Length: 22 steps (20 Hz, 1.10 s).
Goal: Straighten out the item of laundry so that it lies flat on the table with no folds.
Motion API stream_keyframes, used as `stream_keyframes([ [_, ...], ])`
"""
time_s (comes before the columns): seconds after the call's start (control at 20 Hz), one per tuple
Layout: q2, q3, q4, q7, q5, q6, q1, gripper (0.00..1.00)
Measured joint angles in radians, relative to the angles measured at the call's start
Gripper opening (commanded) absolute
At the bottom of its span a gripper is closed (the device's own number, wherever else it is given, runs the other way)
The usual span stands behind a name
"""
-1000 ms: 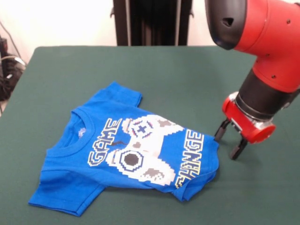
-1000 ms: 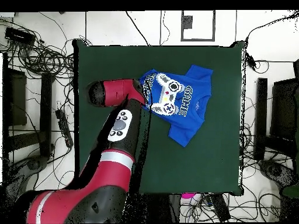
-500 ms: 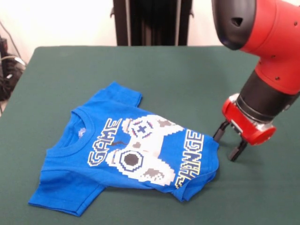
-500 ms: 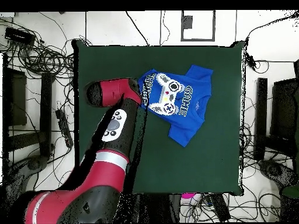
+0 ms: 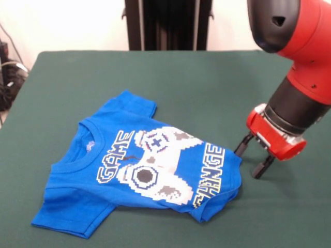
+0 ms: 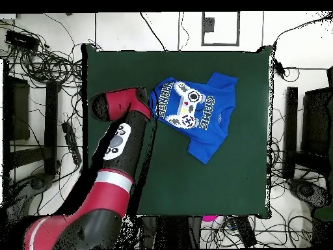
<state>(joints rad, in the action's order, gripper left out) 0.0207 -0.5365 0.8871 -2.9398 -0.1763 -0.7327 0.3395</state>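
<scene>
Hovering pincer: the pincer [image 5: 254, 158] hung just above the desk [image 5: 207, 82], with its two dark fingers spread apart and nothing between them.
Shirt position: the blue T-shirt [image 5: 139, 165] lay just beside the pincer, on the side of the finger that is nearer to the cloth; its hem corner [image 5: 235, 160] was almost touching that finger, but I could not tell if they really met.
Shirt condition: the bottom part nearest the pincer seemed folded under, because the second word of the print [image 5: 209, 173] was cut off at the edge, and the lower sleeve [image 5: 72, 214] showed wrinkles.
Overhead check: from above, the arm [image 6: 123, 140] covered the pincer, so only the shirt [image 6: 195, 114] was clear there, reaching away from the arm's end.
Risk of empty grasp: if the pincer went straight down from this place, it would probably close on bare felt beside the hem, because the fingers stood off the cloth.
Risk of a thick pinch: a grasp on the doubled hem could take both layers together, and then a pull would drag the whole shirt instead of opening the fold.
Risk of new creases: a pull toward the shirt's far side would likely bunch the cloth.
</scene>
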Motion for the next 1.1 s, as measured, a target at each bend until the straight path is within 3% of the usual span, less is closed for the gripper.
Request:
stream_keyframes([
  [1.1, 0.073, -0.125, -0.046, 0.0, -0.001, 0.046, 0.053, 1.0],
])
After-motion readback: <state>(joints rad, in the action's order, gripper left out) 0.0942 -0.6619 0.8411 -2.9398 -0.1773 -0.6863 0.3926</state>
